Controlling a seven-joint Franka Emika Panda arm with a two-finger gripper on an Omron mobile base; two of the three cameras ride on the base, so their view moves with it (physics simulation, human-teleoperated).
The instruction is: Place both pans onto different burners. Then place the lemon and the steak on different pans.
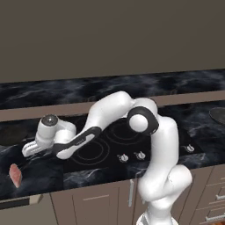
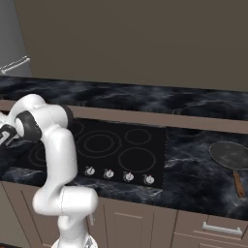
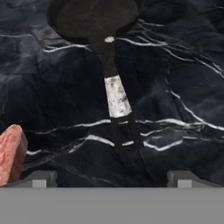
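The end effector [image 3: 112, 177] hangs over the table [image 3: 175, 109] with its jaws spread wide and nothing between them, just before the tip of the black pan's handle [image 3: 117, 98]. The black pan [image 3: 94, 17] lies flat on the marble, left of the cooktop [image 2: 121, 145], its handle pointing toward the hand. I judge it stiff and rather heavy at the bowl, so the light band of the handle is the best place to hold. The steak [image 1: 15, 175] rests just beside, soft and probably slippery. Farther away, the grey pan [image 2: 231, 156] sits on the table right of the cooktop. The burners [image 2: 99, 144] are free. A plain brown wall stands behind.
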